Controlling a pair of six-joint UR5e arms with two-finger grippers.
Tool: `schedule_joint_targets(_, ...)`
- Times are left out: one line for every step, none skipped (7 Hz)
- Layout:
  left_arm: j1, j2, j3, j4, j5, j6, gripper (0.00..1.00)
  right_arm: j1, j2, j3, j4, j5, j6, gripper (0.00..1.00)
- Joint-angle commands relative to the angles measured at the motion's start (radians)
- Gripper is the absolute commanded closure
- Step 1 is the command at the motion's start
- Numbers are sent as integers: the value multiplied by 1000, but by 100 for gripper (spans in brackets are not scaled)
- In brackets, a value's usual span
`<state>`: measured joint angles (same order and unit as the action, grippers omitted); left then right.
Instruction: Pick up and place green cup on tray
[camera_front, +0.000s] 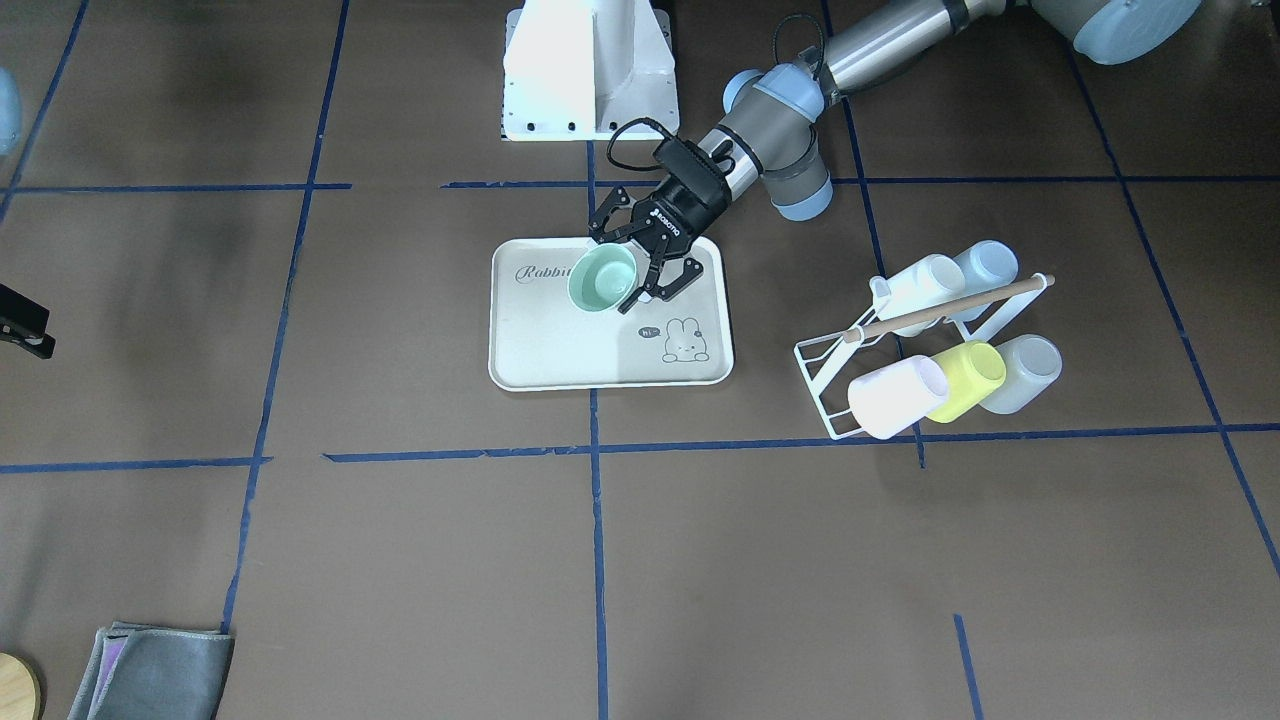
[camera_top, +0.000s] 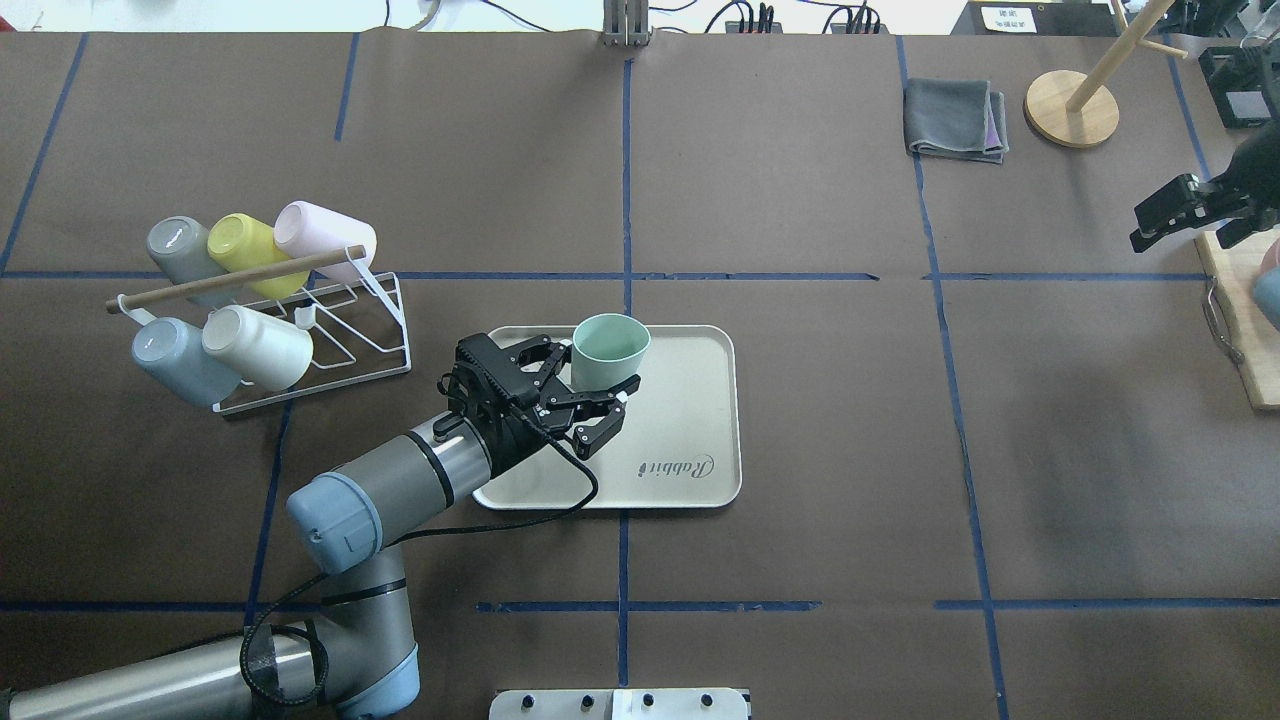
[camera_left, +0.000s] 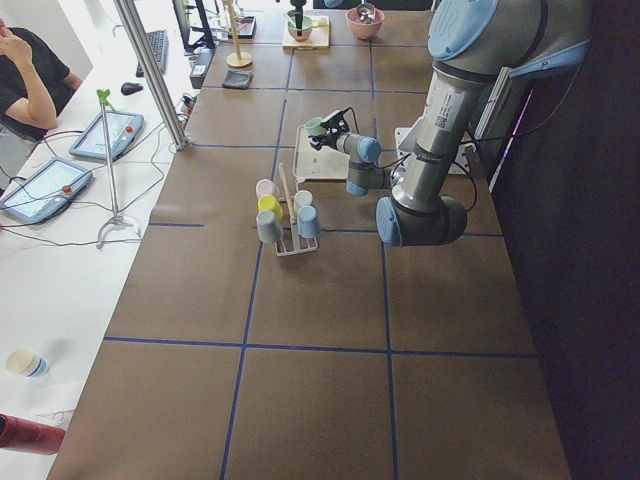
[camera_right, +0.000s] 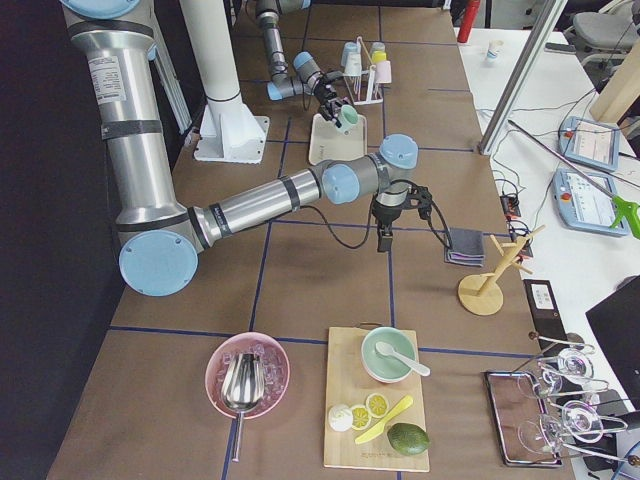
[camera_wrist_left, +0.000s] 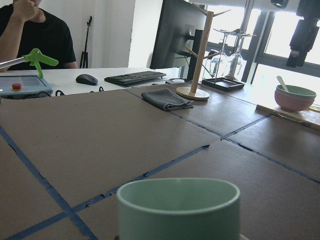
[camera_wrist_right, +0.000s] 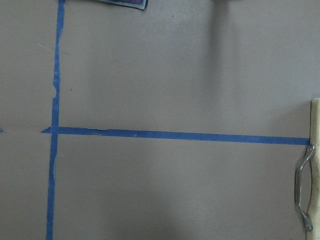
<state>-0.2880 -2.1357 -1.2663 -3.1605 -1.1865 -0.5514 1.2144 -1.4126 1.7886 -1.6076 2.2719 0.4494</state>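
Green cup held over the tray

The green cup (camera_top: 610, 350) is flanked by the spread left pincer (camera_top: 592, 388) over the tray (camera_top: 700, 400); the right pincer (camera_top: 1170, 212), well apart, is seen spread

Your robot's left arm (camera_top: 400, 480) is a brushed grey metal tube with pale blue caps on its rounded joints and a thin black band near the wrist. Its left claw (camera_top: 585, 400) is matte black, with jointed linkage fingers, pale pads at the tips and small white lettering on the body. A black cable loops loosely from the wrist along the arm. The right arm (camera_right: 260, 205) looks the same: grey tubes, blue joint caps, a white sticker on the upright section, and a black right claw (camera_top: 1190, 212).
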Motion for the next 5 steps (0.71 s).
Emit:
schedule_joint_targets(4,-10,24,-1,7,4,67,0,0,-2,0,-6,0,0)
schedule_joint_targets(4,-15,24,4,10,5,51,1,0,-2,0,-18,0,0)
schedule_joint_targets(4,-21,24,4,10,5,42,1,0,-2,0,-22,0,0)
schedule_joint_targets(4,-23,24,5,7,5,34,-1,-2,-2,0,-22,0,0)
schedule_joint_targets(4,-21,25,11,10,7,28,0,-2,-3,0,-22,0,0)
